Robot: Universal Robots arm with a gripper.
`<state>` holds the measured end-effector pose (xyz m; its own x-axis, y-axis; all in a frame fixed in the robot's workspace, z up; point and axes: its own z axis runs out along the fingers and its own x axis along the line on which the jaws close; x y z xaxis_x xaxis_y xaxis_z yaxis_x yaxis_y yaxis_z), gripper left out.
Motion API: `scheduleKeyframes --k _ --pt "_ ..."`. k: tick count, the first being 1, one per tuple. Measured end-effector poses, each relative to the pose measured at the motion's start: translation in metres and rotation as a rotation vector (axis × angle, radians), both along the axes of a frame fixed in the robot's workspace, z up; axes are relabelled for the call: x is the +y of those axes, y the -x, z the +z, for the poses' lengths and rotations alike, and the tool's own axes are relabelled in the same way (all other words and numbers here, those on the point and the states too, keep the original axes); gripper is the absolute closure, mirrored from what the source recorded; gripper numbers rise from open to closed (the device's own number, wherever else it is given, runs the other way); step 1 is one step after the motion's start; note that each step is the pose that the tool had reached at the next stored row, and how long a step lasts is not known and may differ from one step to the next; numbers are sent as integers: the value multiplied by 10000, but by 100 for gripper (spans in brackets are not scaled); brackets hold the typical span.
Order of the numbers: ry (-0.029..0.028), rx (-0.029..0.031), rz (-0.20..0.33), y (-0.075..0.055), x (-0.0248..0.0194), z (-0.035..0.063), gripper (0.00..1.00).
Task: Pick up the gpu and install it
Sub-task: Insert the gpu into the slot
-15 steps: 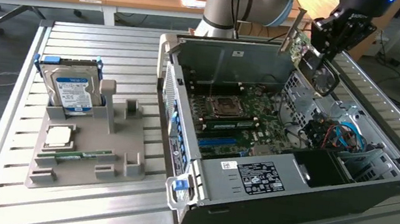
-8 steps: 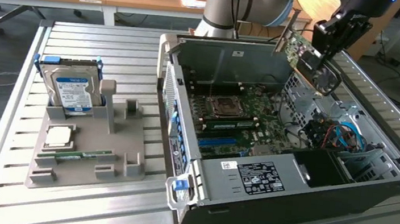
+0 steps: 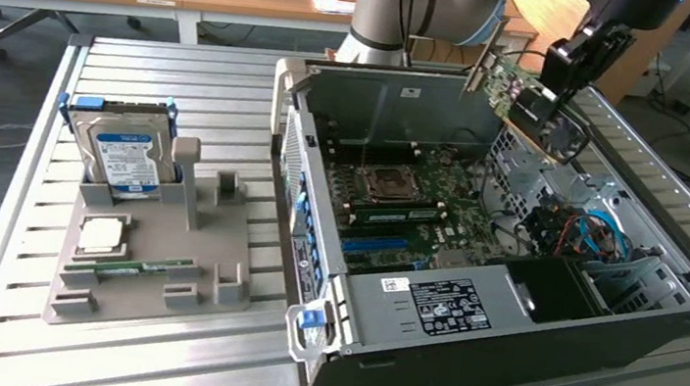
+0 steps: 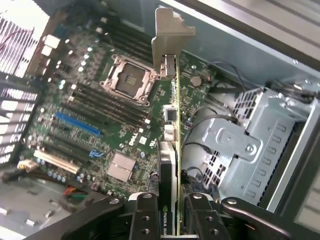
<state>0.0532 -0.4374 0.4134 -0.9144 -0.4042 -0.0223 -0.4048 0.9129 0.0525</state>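
The gpu (image 3: 512, 83), a green card with a silver end bracket, hangs in the air over the back corner of the open computer case (image 3: 644, 328). My gripper (image 3: 560, 73) is shut on its upper edge. In the wrist view the gpu (image 4: 174, 135) is seen edge-on between the black fingers (image 4: 144, 220), with its silver bracket (image 4: 167, 40) pointing away from the camera. Below it lies the green motherboard (image 4: 100, 125) with its CPU socket (image 4: 130, 77) and a blue slot (image 4: 77, 124). The card touches no slot.
A grey holder (image 3: 209, 275) at the exterior view's left carries a hard drive (image 3: 125, 156), a processor (image 3: 103, 234) and a memory stick (image 3: 131, 268). Inside the case are a power supply (image 3: 450, 305) and a metal drive cage (image 4: 240, 145). Desks stand behind.
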Motion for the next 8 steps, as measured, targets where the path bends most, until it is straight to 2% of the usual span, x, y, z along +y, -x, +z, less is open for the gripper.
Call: scheduleKeyframes --k 8 --pt "-1 0 1450 0 0 -2 73"
